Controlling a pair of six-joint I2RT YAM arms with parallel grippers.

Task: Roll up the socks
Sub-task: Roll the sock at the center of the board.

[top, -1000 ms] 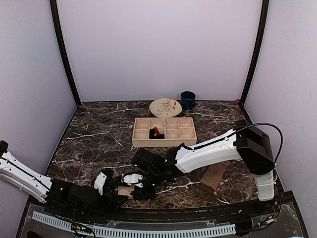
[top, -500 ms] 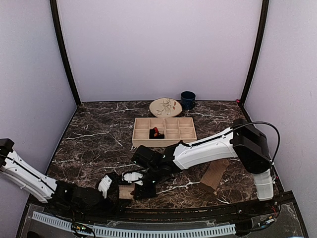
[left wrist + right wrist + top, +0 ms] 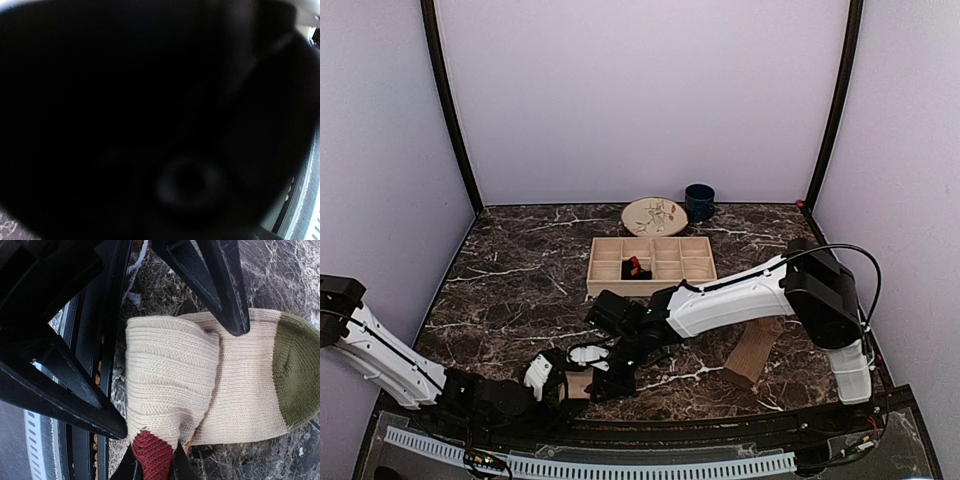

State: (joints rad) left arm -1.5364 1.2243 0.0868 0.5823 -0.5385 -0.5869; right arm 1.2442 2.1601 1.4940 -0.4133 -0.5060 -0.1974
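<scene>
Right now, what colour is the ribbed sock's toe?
Olive green toe on the sock; best in right wrist view.

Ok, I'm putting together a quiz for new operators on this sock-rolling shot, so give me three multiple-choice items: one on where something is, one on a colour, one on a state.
1. Where does the plain tan sock lie?
A) in a cup
B) on the table, toward its right side
C) on a plate

2. What colour is the toe of the beige sock between the fingers of the right gripper?
A) olive green
B) blue
C) white

3. How does that beige sock lie?
A) stretched out flat
B) folded over on itself
C) rolled into a tight ball

Answers:
1 B: the top view shows it flat on the dark marble at the right.
2 A: the right wrist view shows a green toe cap.
3 B: one ribbed layer lies over the other.
</scene>
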